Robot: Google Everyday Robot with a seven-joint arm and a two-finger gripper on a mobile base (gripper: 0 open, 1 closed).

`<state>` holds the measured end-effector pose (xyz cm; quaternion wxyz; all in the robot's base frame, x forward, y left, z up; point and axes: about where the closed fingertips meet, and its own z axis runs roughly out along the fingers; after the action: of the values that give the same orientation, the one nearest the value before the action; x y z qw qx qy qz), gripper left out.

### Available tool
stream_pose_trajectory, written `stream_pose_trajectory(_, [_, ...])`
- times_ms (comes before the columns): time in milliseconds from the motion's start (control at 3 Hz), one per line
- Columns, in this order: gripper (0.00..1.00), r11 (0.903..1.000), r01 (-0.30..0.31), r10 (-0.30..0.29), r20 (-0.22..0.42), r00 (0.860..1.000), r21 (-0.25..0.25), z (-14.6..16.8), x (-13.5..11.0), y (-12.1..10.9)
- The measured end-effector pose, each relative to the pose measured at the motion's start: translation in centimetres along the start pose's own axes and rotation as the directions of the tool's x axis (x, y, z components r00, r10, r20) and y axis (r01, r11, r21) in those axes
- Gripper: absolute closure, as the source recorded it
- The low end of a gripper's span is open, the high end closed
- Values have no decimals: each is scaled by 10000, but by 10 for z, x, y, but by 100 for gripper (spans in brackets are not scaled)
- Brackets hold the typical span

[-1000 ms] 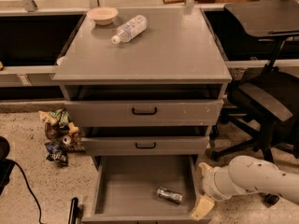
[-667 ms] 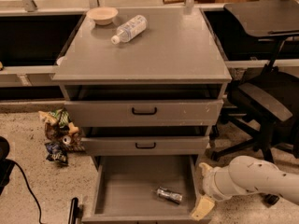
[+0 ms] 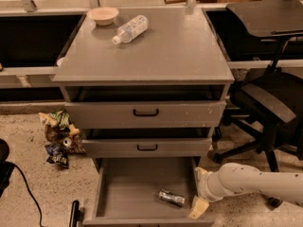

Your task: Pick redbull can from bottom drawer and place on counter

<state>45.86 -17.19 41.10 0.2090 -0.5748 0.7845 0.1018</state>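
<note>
Claw (image 3: 199,207) hangs by right wall of bottom drawer (image 3: 128,188), near redbull can (image 3: 171,197); its state unclear.

Office/lab: desks (image 3: 265,15), swivel chair (image 3: 265,103); jaws nr btm drawer (image 3: 132,188).

The redbull can (image 3: 171,197) looks like shiny metal on the matt grey bottom drawer (image 3: 128,188); the smooth, cream, plastic-looking gripper (image 3: 198,207) is at that drawer's right wall.

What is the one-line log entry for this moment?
gripper at bottom drawer right rim | redbull can lying in drawer, not grasped
</note>
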Motion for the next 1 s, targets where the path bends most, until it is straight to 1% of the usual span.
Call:
stream_pose_trajectory(333, [0, 9997, 218, -210, 576, 9981, -134, 55, 14, -23])
stream_pose_trajectory(667, [0, 9968, 256, -161, 1229, 9923, -762, 112, 21, -30])
stream_pose_trajectory(1000, [0, 9905, 170, 56, 1628, 9866, -1368, 163, 25, -30])
